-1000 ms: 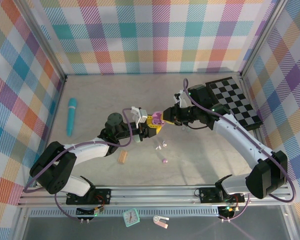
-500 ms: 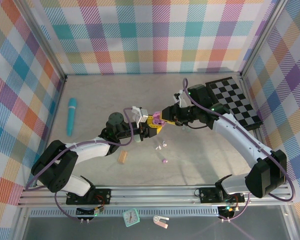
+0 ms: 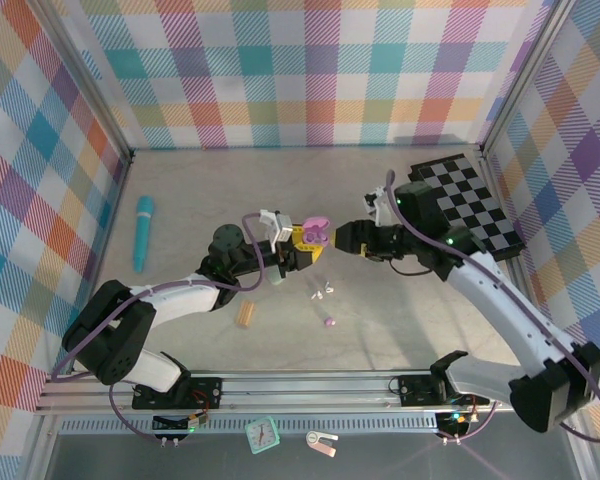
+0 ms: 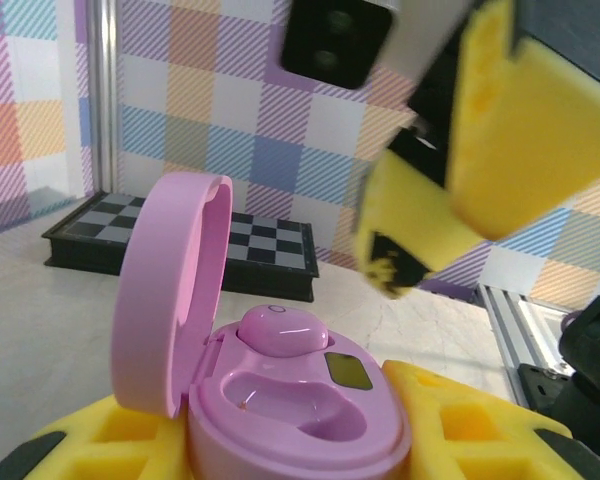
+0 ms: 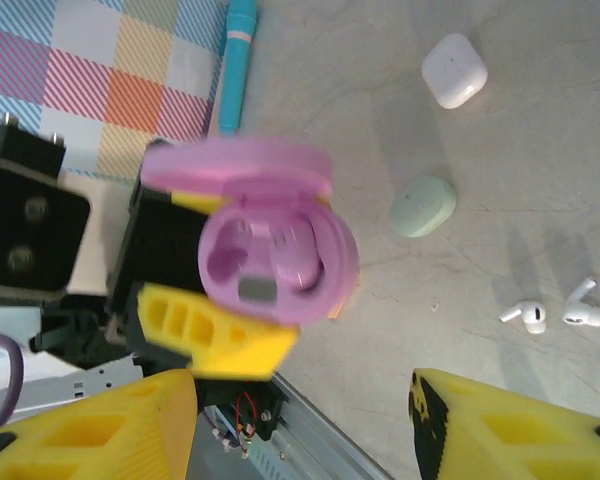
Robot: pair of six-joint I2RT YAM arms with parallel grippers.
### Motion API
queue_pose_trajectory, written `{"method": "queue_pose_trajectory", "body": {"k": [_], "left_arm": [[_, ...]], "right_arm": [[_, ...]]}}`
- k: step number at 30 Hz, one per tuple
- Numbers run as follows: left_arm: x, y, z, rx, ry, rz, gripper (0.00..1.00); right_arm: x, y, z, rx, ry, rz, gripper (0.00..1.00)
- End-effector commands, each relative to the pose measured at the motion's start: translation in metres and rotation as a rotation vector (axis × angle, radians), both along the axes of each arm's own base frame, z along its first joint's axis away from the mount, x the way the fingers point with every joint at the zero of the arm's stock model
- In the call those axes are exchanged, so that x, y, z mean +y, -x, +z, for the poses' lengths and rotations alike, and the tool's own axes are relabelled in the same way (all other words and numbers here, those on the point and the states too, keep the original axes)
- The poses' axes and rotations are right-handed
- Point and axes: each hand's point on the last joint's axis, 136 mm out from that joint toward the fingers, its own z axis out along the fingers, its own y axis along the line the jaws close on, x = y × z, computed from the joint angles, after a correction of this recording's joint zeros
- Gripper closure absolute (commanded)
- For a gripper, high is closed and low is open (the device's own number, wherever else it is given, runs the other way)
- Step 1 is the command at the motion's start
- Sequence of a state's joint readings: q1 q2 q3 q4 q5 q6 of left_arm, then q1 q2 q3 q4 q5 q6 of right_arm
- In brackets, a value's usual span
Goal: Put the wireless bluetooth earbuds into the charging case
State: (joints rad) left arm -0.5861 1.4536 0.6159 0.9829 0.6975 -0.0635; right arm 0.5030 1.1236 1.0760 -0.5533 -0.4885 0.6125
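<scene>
My left gripper (image 3: 305, 246) is shut on an open purple charging case (image 3: 314, 233), held above the table's middle. In the left wrist view the lid (image 4: 168, 300) stands up at left. One purple earbud (image 4: 279, 328) sits in the far slot, and the near slot (image 4: 295, 408) is empty. My right gripper (image 3: 344, 238) hangs just right of the case, open, with nothing between its yellow fingers (image 5: 510, 432). Two white earbuds (image 3: 325, 290) and a purple earbud (image 3: 329, 322) lie on the table below the case.
A white case (image 5: 454, 70) and a pale green case (image 5: 423, 206) lie on the table beneath the arms. A tan ribbed block (image 3: 245, 314) lies front left, a teal tube (image 3: 143, 232) far left, and a chessboard (image 3: 467, 200) at back right.
My right gripper has opened and drawn back to the right, away from the case. The left gripper still holds the case in about the same place.
</scene>
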Motion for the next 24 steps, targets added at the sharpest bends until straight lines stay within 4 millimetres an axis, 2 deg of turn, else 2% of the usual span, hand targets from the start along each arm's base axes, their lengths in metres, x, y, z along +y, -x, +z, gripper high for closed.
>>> {"method": "queue_pose_trajectory", "body": {"k": [1,6,12,16,20,24], "left_arm": [[0.014,-0.005,0.023,-0.077,0.053,0.024,0.69],[0.027,-0.014,0.028,-0.090,0.057,0.064,0.69],[0.035,-0.017,0.033,-0.105,0.062,0.095,0.69],[0.038,-0.016,0.037,-0.114,0.069,0.101,0.69],[0.044,-0.015,0.045,-0.121,0.080,0.114,0.69],[0.051,-0.017,0.051,-0.121,0.089,0.133,0.69]], "right_arm": [[-0.017,0.010,-0.017,-0.005,0.037,-0.055,0.41],[-0.032,0.030,-0.056,0.100,0.043,-0.124,0.41],[-0.027,0.048,-0.107,0.244,0.056,-0.068,0.41],[-0.021,0.043,-0.136,0.244,0.127,-0.003,0.45],[-0.004,0.038,-0.150,0.189,0.176,0.130,0.45],[0.009,0.037,-0.175,0.208,0.235,0.251,0.45]]}}
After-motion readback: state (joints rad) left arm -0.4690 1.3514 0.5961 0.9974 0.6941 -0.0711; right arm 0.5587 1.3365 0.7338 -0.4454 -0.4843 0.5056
